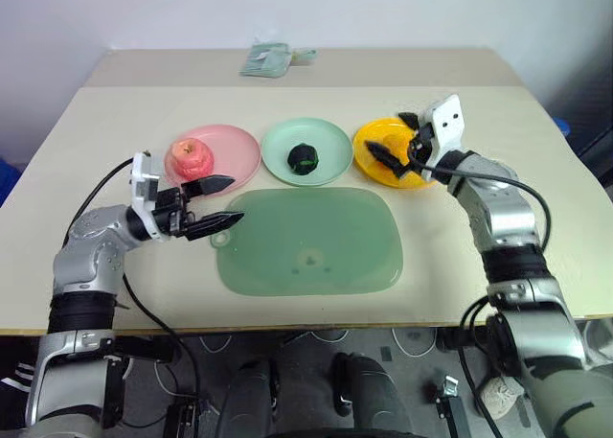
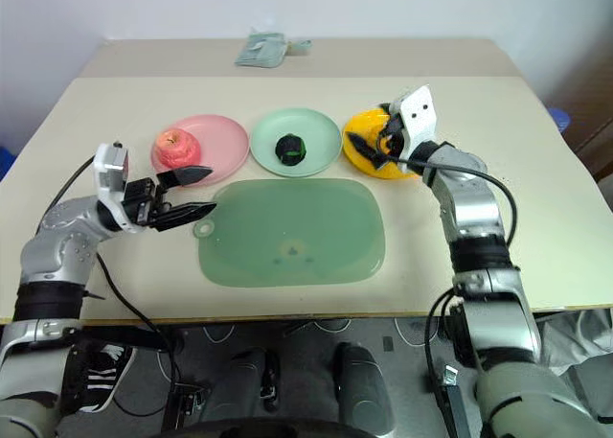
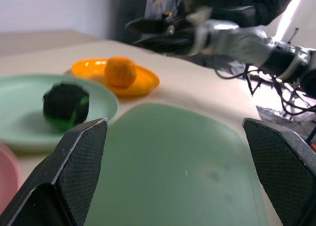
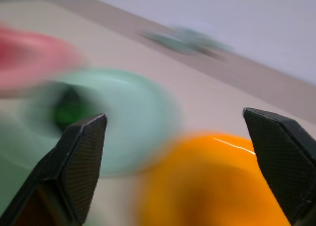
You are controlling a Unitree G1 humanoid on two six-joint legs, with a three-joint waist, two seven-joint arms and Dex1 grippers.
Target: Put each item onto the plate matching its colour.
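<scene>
The orange [image 3: 120, 71] sits on the yellow plate [image 1: 369, 149], plain in the left wrist view; from the head views the right gripper [image 1: 400, 151], fingers apart, hides it. Beside it the mint plate [image 1: 330, 141] holds the dark fruit [image 1: 304, 157], then the pink plate [image 1: 239, 146] the apple [image 1: 189, 156]. The left gripper [image 1: 218, 205], fingers apart, hovers at the green mat [image 1: 316, 246]. No writing is legible.

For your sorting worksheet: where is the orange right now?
The orange sits on the yellow-orange plate, at the right end of the plate row beside the mint green plate. The right hand hovers open just above it.
</scene>
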